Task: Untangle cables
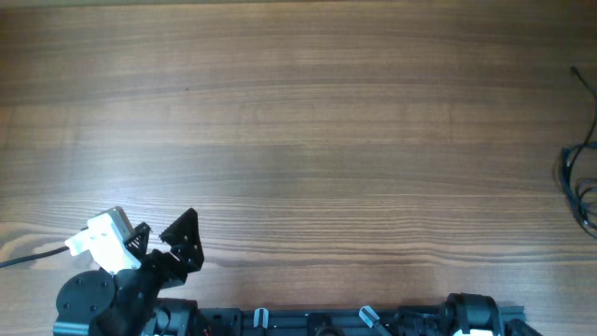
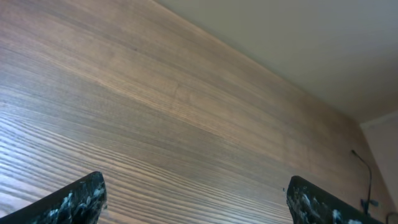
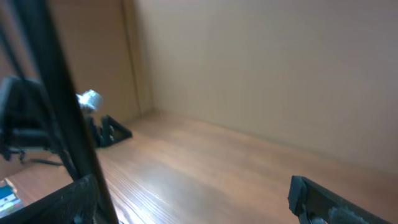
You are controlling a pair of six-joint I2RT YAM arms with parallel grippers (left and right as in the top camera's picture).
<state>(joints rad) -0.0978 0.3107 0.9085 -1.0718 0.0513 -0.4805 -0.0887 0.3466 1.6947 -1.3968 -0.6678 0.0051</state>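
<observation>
While left end effector (image 2: 196,183) and right end effector (image 3: 193,183) gape wide, cables (image 1: 567,177) lie far right.
Right one's nearer; they run front-to-back.

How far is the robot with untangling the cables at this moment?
Nothing looks done. The cables lie bunched at the right edge of the table, partly cut off by the picture. Nothing is in hand: the left gripper and the right gripper are both open and empty, far from the cables. Reaching, grasping and separating are all left.
</observation>
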